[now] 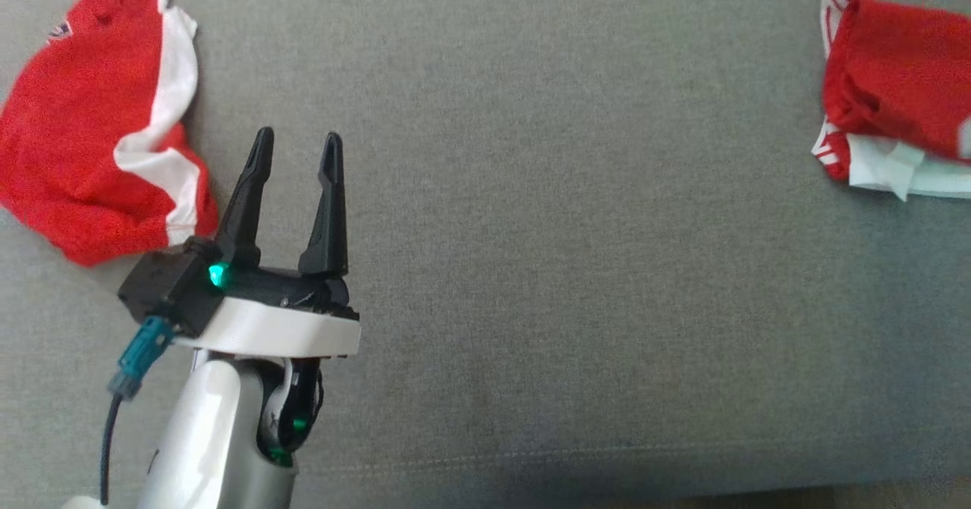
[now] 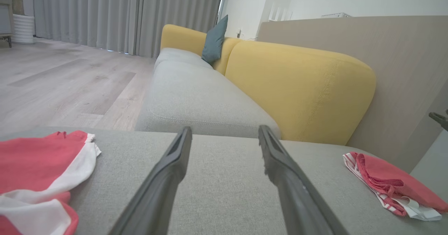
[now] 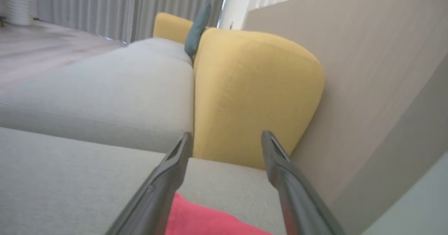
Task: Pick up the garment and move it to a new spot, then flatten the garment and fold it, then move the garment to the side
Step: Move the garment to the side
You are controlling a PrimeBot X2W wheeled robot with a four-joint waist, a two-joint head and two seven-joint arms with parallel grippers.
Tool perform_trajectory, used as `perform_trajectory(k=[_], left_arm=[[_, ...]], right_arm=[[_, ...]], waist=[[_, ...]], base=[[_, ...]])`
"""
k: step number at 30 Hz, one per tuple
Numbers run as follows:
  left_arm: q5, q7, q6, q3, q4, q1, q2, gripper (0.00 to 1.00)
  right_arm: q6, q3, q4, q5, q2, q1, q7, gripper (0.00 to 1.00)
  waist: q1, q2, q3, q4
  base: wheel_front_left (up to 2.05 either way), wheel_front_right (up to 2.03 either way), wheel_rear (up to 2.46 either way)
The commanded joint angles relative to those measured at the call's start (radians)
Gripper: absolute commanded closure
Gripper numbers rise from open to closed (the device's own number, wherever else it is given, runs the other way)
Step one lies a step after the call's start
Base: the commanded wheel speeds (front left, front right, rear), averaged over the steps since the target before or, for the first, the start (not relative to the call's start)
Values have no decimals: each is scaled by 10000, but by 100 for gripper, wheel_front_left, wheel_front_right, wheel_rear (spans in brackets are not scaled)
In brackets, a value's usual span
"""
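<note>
A folded red and white garment (image 1: 895, 92) lies at the far right of the grey cushion (image 1: 569, 228); the left wrist view has it low on the right (image 2: 388, 186). My right gripper (image 3: 226, 137) is open just above it, and red cloth (image 3: 206, 221) shows low between its fingers, not pinched. A dark fingertip (image 2: 439, 117) pokes in at the left wrist view's right edge. A second red and white garment (image 1: 91, 114) lies crumpled at the far left (image 2: 35, 168). My left gripper (image 1: 298, 141) hovers open and empty just right of it (image 2: 224, 131).
A yellow backrest (image 2: 301, 88) and a teal pillow (image 2: 214, 40) stand beyond the cushion, with a tan wall panel (image 2: 402, 70) to their right. The cushion's front seam (image 1: 607, 456) runs along the bottom. Wooden floor (image 2: 63, 81) and grey curtains (image 2: 105, 14) lie further off.
</note>
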Motion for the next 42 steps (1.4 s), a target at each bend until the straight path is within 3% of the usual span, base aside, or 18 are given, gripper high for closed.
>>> perform_trajectory(k=[1,10,16,22,27,42], left_arm=[[-56,-49,47,340,-300,-121,70,0],[-246,-49,355,493,-348,460,70,0],[-197,-49,503,538,-305,1046,70,0],[-163,-49,608,461,-151,1477,70,0],[-128,-49,701,352,-77,1702,70,0],[-70,-49,872,203,-178,1890,70,0]], right_arm=[[65,237,-477,63,53,82,-48,0],[65,1064,-1539,803,1894,784,-581,0],[65,1403,-2129,1301,3037,2486,-891,0],[65,2466,-2407,2306,3101,4131,-1207,0],[65,2753,-2474,2610,3103,4999,-1427,0],[65,2650,-2788,2913,3105,5564,-1570,0]], waist=[[0,0,-307,24],[0,0,-1608,231],[0,0,-2373,420],[0,0,-2800,496],[0,0,-2944,525],[0,0,-2969,467]], base=[[0,0,0],[0,0,0],[0,0,0],[0,0,0],[0,0,0],[0,0,0]])
